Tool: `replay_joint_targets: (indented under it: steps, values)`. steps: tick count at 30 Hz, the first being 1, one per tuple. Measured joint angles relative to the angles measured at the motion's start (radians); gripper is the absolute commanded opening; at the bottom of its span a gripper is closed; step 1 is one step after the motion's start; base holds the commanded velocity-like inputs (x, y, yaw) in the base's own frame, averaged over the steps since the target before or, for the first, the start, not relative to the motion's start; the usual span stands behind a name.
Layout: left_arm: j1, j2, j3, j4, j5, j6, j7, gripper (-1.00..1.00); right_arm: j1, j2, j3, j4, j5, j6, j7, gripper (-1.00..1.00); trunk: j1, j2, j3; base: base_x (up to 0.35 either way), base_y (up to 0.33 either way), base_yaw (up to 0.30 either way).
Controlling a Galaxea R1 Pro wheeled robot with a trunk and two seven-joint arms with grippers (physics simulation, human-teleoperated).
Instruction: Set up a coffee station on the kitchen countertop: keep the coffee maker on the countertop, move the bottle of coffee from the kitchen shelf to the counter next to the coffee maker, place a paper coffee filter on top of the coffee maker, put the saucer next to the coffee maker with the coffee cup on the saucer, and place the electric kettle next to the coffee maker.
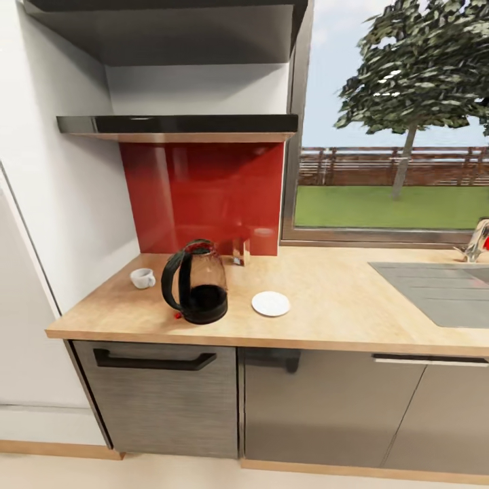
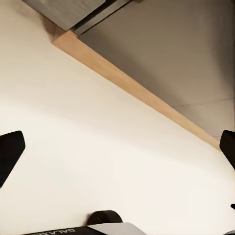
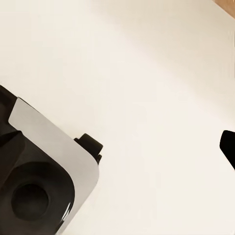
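Note:
On the light-wood countertop [image 1: 326, 272], the clear-glass electric kettle [image 1: 195, 282] with its black handle stands near the left end. The white coffee cup [image 1: 142, 278] sits to its left, apart from the saucer. The white saucer [image 1: 271, 303] lies bare to the kettle's right. A small pale object [image 1: 240, 251], too unclear to name, stands against the red backsplash. The coffee maker, bottle of coffee and paper filter are out of view. My left gripper [image 2: 117, 152] hangs open over the floor, holding nothing. One fingertip [image 3: 228, 147] of my right gripper [image 3: 117, 147] shows far out to the side, so it is open and holds nothing.
A grey sink [image 1: 441, 292] with a tap [image 1: 475, 244] is set into the counter's right end under the window. A dark hood shelf [image 1: 176, 125] juts out above the backsplash. A white wall [image 1: 61, 204] bounds the counter's left. Grey cabinet fronts [image 1: 170, 401] and a wooden plinth [image 2: 132, 83] run below.

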State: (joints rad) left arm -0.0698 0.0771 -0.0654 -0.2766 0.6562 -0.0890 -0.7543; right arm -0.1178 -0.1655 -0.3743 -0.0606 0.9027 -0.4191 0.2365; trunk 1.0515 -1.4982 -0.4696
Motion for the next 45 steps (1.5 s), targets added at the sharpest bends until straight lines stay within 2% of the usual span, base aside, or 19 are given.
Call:
replay_joint_targets:
  steps: [8, 15, 23, 40, 45]
  values:
    - [0.000, 0.000, 0.000, 0.001, 0.000, 0.000, 0.001, 1.00, 0.000, 0.000, 0.001, 0.001, 0.000, 0.001, 0.000, 1.00, 0.000, 0.000, 0.000, 0.033, 0.095, 0.000]
    - [0.000, -0.001, -0.001, 0.001, 0.000, 0.000, 0.001, 1.00, 0.000, 0.006, 0.001, 0.003, -0.001, 0.003, 0.001, 1.00, 0.000, 0.000, 0.000, 0.002, 0.266, 0.000]
    - [0.000, 0.000, 0.000, 0.001, 0.000, 0.000, 0.001, 1.00, 0.000, 0.008, -0.001, 0.003, -0.002, 0.003, 0.002, 1.00, 0.000, 0.000, 0.000, 0.000, 0.130, -0.228]
    - [0.000, 0.000, 0.000, 0.001, 0.000, 0.000, 0.001, 1.00, 0.000, 0.008, -0.001, 0.003, -0.002, 0.002, 0.000, 1.00, 0.000, 0.000, 0.000, -0.004, 0.293, -0.041]
    - [0.000, 0.000, 0.000, 0.001, 0.000, 0.000, 0.001, 1.00, 0.000, 0.008, -0.002, 0.003, -0.002, 0.002, 0.000, 1.00, 0.001, 0.000, 0.000, -0.168, 0.277, 0.000]
